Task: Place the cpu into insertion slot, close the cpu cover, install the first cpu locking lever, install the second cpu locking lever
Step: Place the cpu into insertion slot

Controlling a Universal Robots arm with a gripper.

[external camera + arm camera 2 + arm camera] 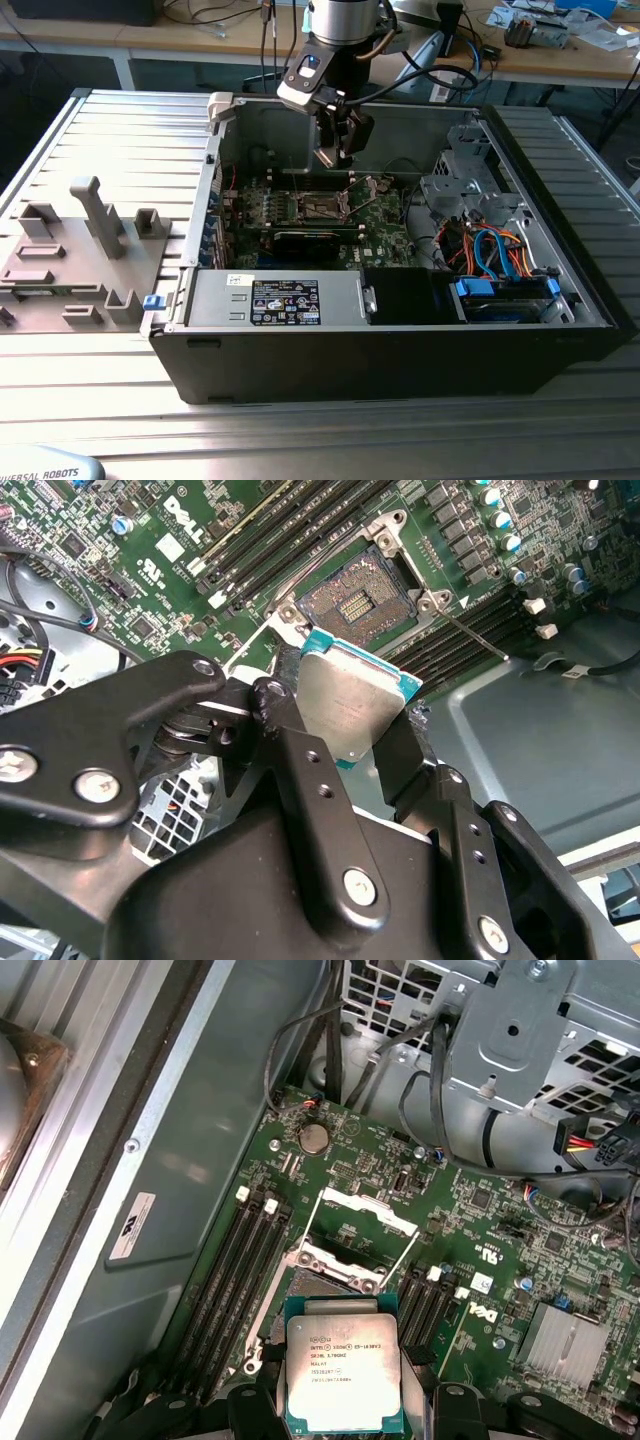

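Note:
My gripper [335, 150] hangs inside the open computer case above the green motherboard [385, 225]. It is shut on the cpu [343, 1370], a flat square chip with a silver-grey top and teal edge, pinched at two opposite sides by the black fingers [290, 740]. In the second wrist view the cpu [355, 705] hovers just short of the insertion slot [358, 600], whose dark pin field lies bare. The cpu cover [368, 1207] stands swung up to the right of the slot in the exterior view. Both thin wire locking levers [412, 1255] are raised, one [472, 637] slanting across the memory slots.
A black expansion card [305, 243] lies just in front of the socket, with a labelled power supply [285, 300] nearer. A metal drive cage [470, 180] and blue cables [495, 250] fill the exterior view's right. A grey fixture plate [80, 250] sits outside the case.

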